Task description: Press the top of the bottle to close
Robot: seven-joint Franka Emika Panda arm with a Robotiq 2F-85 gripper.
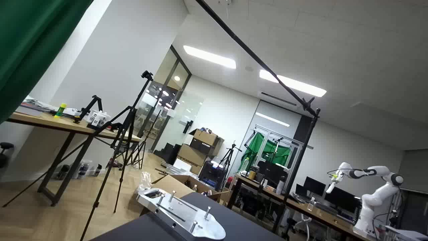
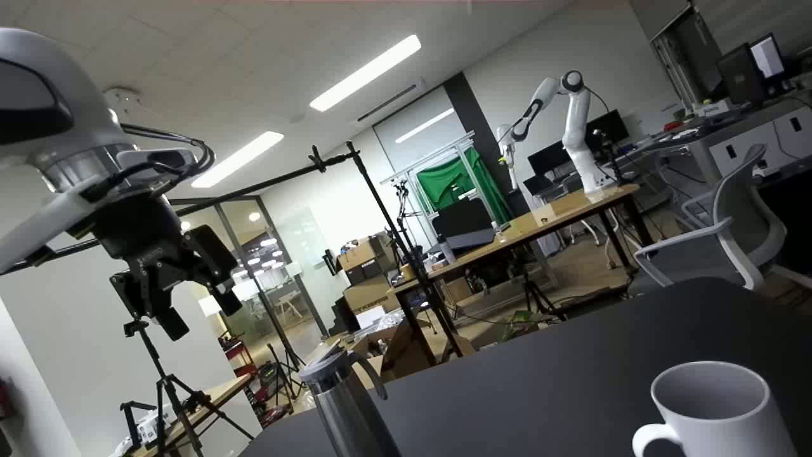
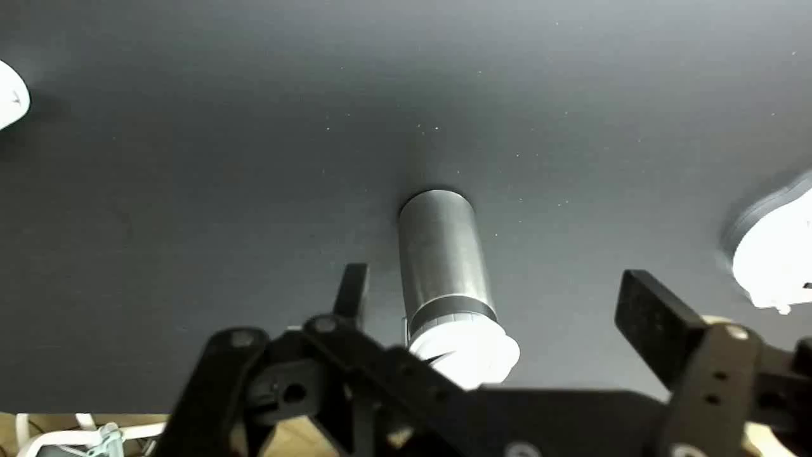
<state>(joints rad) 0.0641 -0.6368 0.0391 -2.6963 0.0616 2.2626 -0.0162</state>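
Note:
The bottle is a metallic jug [image 2: 355, 412] with a grey lid [image 2: 327, 368] and a curved handle. It stands upright on the dark table [image 2: 520, 387]. In an exterior view a thin pale flap on the lid appears tilted up. In the wrist view the bottle's metal body [image 3: 441, 247] is in the middle, and its lid glares white, partly hidden behind the gripper. My gripper [image 2: 200, 312] is open and empty, above the bottle and apart from it. In the wrist view its fingers [image 3: 499, 301] are wide apart, with the lid showing between them.
A white mug [image 2: 717, 406] stands on the table; a white edge [image 3: 9, 95] shows at the wrist view's left. A metal plate with upright pegs [image 1: 187, 214] lies on the table, apparently also at the wrist view's right [image 3: 777, 247]. A tripod [image 1: 123, 134] stands beyond.

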